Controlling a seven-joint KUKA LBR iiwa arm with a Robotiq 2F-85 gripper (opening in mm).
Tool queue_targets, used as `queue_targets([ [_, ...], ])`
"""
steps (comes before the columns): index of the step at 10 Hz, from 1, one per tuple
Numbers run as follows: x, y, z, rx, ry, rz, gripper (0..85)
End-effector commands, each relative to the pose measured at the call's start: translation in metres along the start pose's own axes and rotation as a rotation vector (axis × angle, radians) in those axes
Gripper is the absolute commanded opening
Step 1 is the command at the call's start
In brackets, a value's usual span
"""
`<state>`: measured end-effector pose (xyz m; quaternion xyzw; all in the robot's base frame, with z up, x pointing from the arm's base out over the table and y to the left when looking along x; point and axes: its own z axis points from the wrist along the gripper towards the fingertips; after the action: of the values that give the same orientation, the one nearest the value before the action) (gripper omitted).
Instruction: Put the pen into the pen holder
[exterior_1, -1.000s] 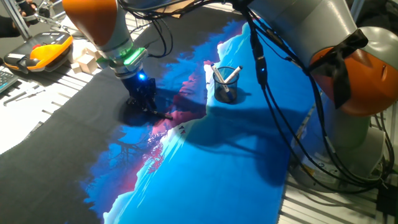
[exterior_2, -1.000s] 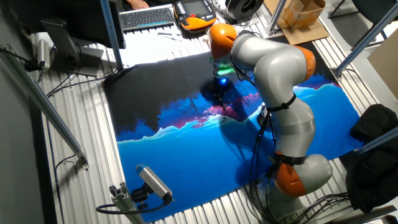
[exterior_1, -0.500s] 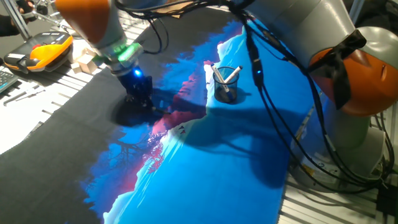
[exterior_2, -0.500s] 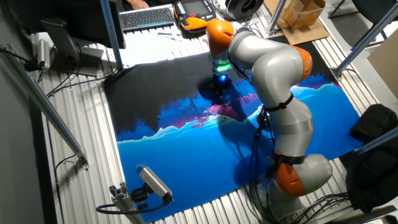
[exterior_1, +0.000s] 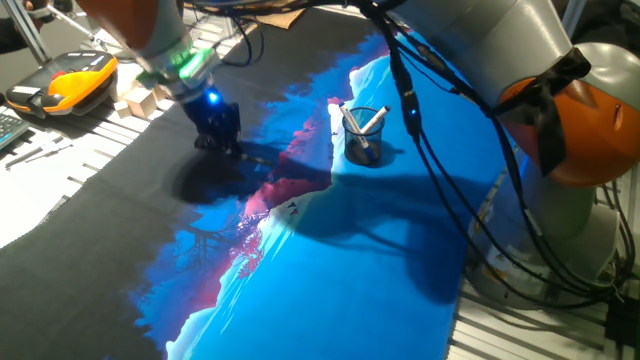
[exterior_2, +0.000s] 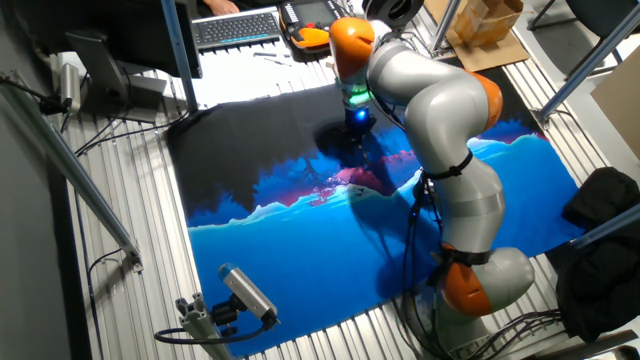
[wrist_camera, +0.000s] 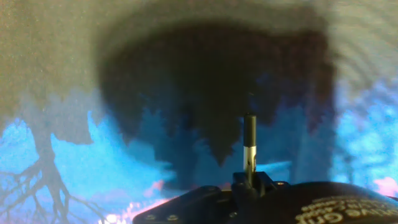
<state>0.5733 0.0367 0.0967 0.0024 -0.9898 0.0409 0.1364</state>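
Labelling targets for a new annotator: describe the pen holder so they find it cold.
Start at the blue and black printed mat covering the table. On its far blue part, beside the arm's hanging cables, stands the pen holder, a small dark see-through mesh cup. It alone stands upright on the mat, pale pens sticking out.

No text, label or number anywhere is sharp enough to read.

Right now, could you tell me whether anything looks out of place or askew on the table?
Nothing stands out. The gripper holds the pen above the mat, and the pen holder stands upright with pale pens leaning inside.
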Motion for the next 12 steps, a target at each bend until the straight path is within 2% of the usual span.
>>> queue_targets([
  [1, 0.007, -0.004, -0.013, 0.006, -0.026, 0.004, 0.0],
  [2, 0.012, -0.009, -0.020, 0.008, -0.044, 0.006, 0.0],
  [3, 0.018, -0.015, -0.026, 0.010, -0.047, 0.003, 0.0],
  [5, 0.031, -0.032, -0.041, 0.021, -0.069, -0.002, 0.0],
  [7, 0.040, -0.051, -0.059, 0.030, -0.099, -0.003, 0.0],
  [8, 0.045, -0.062, -0.068, 0.041, -0.116, -0.006, 0.0],
  [10, 0.059, -0.079, -0.077, 0.056, -0.173, 0.003, 0.0],
  [11, 0.064, -0.088, -0.080, 0.076, -0.191, -0.003, 0.0],
  [12, 0.069, -0.095, -0.083, 0.081, -0.205, -0.005, 0.0],
])
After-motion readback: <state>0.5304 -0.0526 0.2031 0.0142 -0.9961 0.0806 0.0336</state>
